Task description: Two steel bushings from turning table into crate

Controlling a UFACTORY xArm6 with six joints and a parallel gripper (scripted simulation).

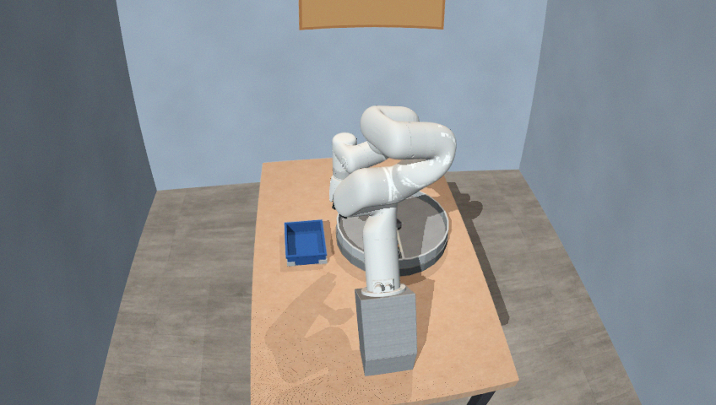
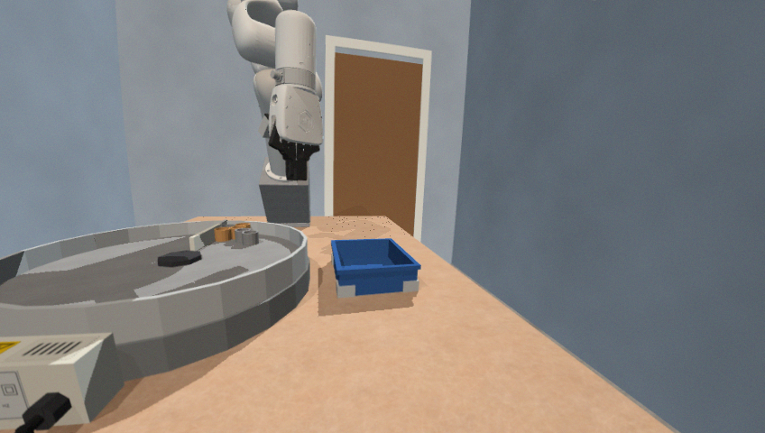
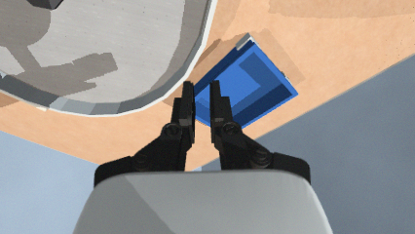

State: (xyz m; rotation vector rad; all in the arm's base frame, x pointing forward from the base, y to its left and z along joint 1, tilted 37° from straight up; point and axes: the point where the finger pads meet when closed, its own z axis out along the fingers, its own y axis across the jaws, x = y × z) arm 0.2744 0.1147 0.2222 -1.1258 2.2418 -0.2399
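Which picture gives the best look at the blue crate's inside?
The top view: it looks down into the blue crate, showing its bare floor unobstructed. The exterior view catches it from a low side angle; in the wrist view the claw covers one corner.

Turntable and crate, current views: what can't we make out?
- Turning table, top: partly behind the arm.
- Bushings, exterior: too small and overlapping to count surely.
- Crate floor, exterior: partly behind its near wall.
- Turning table, wrist: cut off by frame edge.
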